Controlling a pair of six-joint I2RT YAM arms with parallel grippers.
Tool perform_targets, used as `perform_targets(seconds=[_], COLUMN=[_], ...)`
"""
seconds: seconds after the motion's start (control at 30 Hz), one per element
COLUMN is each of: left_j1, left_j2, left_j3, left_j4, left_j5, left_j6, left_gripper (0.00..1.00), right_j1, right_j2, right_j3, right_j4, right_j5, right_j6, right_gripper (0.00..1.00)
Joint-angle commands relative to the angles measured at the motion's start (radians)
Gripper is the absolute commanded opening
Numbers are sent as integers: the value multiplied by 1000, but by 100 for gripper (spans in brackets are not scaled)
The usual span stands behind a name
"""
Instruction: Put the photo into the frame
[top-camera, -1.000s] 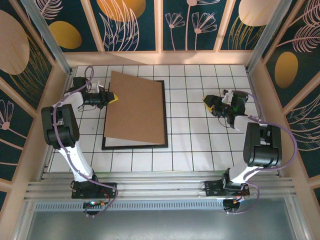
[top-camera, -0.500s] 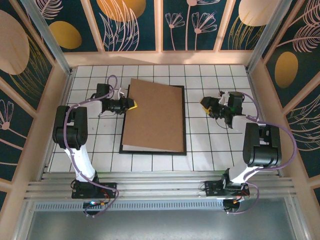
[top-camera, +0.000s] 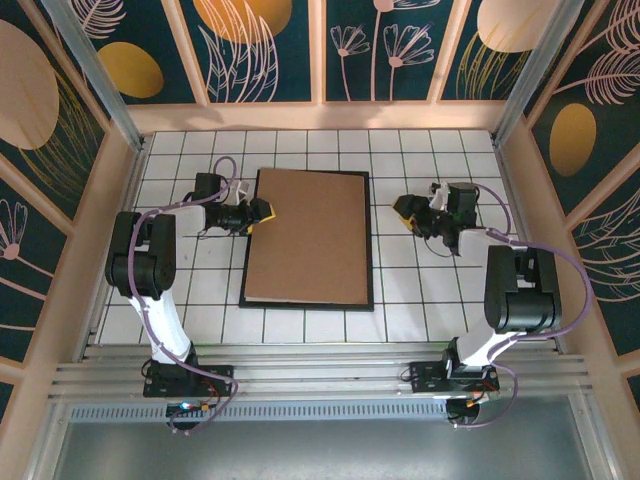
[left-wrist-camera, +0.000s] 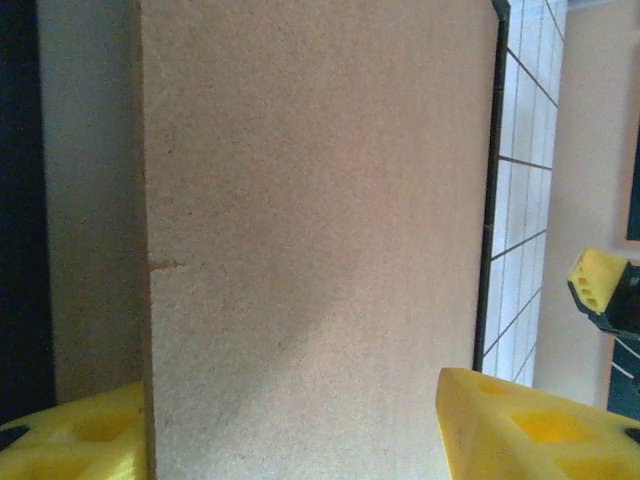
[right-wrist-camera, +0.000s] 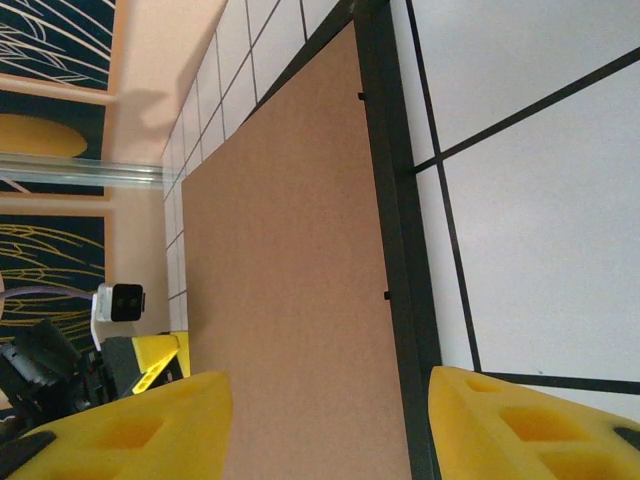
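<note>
A second ago the frame (top-camera: 300, 305) lay turned and further out to the left of the table (top-camera: 420, 290). By half a second ago it had slid to where it is now. At that point the board (top-camera: 308, 238) still sat askew on it, poking past the far rim. Now the board lies nearly square with the black edge, but still slightly askew. What is under the board we cannot tell.

The left gripper (top-camera: 263, 211) came in with the frame and has hardly moved over the last half second. Its tips are at the board's left edge, near the far corner. In its wrist view the two yellow fingers (left-wrist-camera: 530, 430) are spread wide. The board runs straight ahead from them, and its edge hides the inner side of one finger. The frame's far rim (left-wrist-camera: 491, 200) shows as a thin black line beyond it.

The right gripper (top-camera: 406, 208) has crept a little toward the frame since a second ago. It hangs clear of the right rim with bare tiles between. Its fingers (right-wrist-camera: 530, 420) are spread too, with nothing between them. The rim (right-wrist-camera: 395, 220) and the board run away just ahead of its tips.

We count one frame, one board and two grippers, with two yellow fingers on each. The frame lies between the two grippers, much closer to the left one.
</note>
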Motion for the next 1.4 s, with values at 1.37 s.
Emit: perform_targets(seconds=[1.37], left_j1=[-57], left_j2=[-132], left_j3=[81], left_j4=[-254], left_j5=[-359], left_j6=[171], left_gripper=[78], right_j1=[86], right_j2=[27], right_j3=[39], right_j4=[-54], right_j5=[99], right_j6=[-46], right_gripper=[55])
